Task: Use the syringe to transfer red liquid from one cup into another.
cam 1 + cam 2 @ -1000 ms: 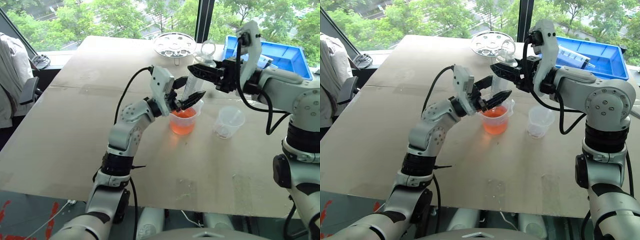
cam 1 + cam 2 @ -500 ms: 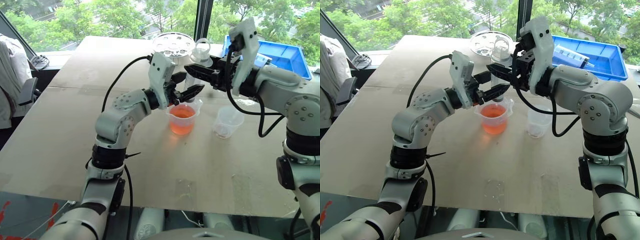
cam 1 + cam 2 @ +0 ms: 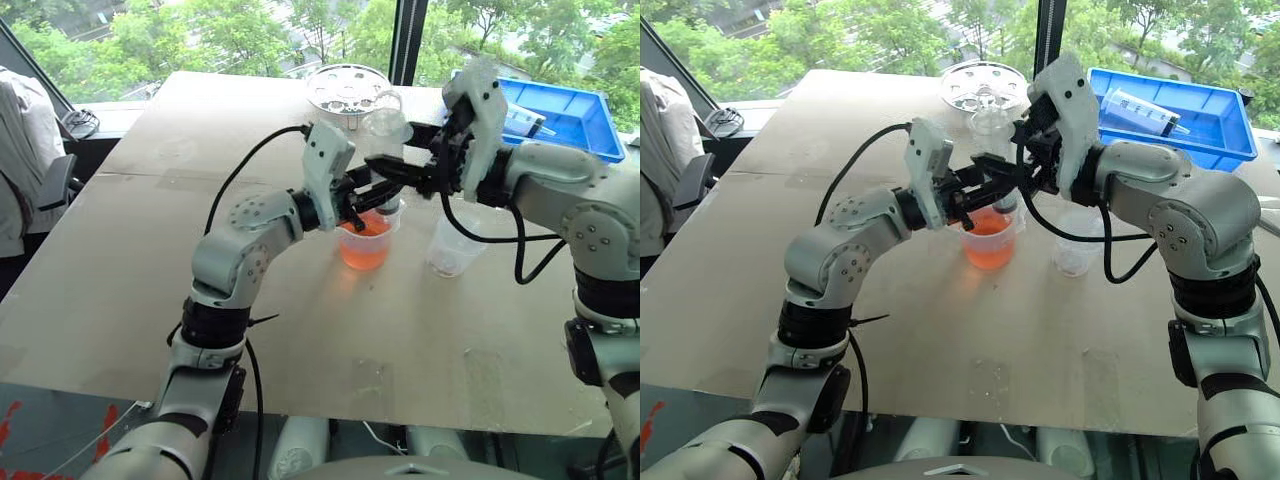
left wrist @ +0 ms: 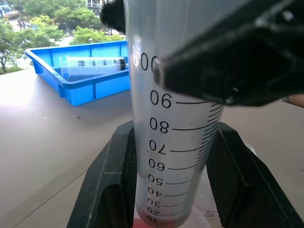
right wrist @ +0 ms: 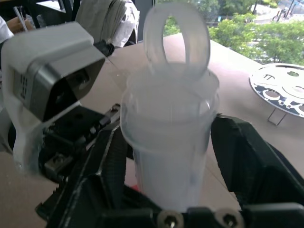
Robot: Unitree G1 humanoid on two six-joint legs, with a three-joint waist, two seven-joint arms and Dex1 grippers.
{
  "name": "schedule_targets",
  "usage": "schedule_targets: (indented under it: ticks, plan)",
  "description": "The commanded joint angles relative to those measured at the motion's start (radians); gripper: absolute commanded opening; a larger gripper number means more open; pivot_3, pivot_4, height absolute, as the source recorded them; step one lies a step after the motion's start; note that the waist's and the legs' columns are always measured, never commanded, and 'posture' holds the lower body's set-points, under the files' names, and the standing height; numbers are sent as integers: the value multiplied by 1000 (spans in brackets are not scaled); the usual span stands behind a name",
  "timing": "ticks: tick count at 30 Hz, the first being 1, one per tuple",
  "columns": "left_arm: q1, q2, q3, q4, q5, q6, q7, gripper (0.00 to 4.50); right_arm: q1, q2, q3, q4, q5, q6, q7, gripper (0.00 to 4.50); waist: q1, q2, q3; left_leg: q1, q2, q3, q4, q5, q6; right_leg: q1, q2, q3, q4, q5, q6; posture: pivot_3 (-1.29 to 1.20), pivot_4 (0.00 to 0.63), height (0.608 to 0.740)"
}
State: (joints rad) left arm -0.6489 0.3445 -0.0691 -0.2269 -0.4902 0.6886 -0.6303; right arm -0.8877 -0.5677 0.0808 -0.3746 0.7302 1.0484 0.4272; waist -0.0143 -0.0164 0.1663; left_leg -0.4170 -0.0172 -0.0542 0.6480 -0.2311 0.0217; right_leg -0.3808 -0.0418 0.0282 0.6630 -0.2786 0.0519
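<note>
The syringe stands upright over the one cup, a handled beaker holding the red liquid; its ring end is at the top. My left gripper is shut on the lower barrel, which bears printed numbers. My right gripper is open, its fingers standing either side of the upper barrel just under the flange. Another cup, small and clear, sits on the table to the right of the beaker.
A blue tray at the back right holds a thicker marked syringe. A round metal dish stands behind the beaker. A chair draped with clothes stands by the table's far left edge.
My left gripper has shut on the syringe's barrel. My right gripper has rolled and opened its jaws around the upper barrel. The syringe stays over the beaker.
</note>
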Motion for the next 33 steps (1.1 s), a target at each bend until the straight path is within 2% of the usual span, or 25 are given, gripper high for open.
schedule_targets:
  ticks: [1, 8, 15, 22, 25, 32, 33]
  plan:
    - [19, 21, 19, -22, 14, -51, -16, 1397, -22, -21, -40, -19, -7, -22, 38, 4500, 1, 1, 0, 0, 0, 0, 0, 0, 0, 0, 0, 0, 0, 0, 0, 0, 150, 740]
    - [16, 60, 16, 9, 32, -78, -49, 1397, -83, -44, -131, 24, 66, 23, 99, 4500, 3, 1, 1, 0, -1, 0, 0, 0, 0, 0, -1, -1, 0, 0, 0, 0, 150, 740]
    - [44, 52, -20, 38, 66, -125, -74, 1397, -122, -20, -122, 43, 93, 39, 127, 4500, 2, 1, 1, 0, 0, 0, 0, 0, 0, 0, -1, -1, 0, 0, 0, 0, 150, 740]
    - [60, 41, -44, 43, 85, -148, -91, 1397, -143, 22, -85, 85, 34, 12, 108, 4500, 2, 1, 1, 0, 0, 0, 0, 0, 0, 0, -1, -1, 0, 0, 0, 0, 150, 740]
    - [57, 40, -43, 40, 85, -143, -89, 1397, -152, 21, -82, 104, 5, 3, 111, 3640, 4, 1, 1, 0, -1, 0, 0, 0, 0, 0, -2, -1, 0, 0, 0, 0, 150, 740]
    - [55, 32, -49, 27, 90, -134, -81, 1397, -157, 4, -48, 112, -53, -21, 141, 346, 4, 1, 1, 0, -1, -1, 0, 0, 0, 0, -2, -2, 0, 0, 0, 0, 150, 740]
    - [53, 31, -48, 25, 89, -131, -80, 1397, -155, 2, -42, 103, -50, -18, 150, 46, 4, 1, 1, 0, -1, -1, 0, 0, 0, 0, -2, -2, 0, 0, 0, 0, 150, 740]
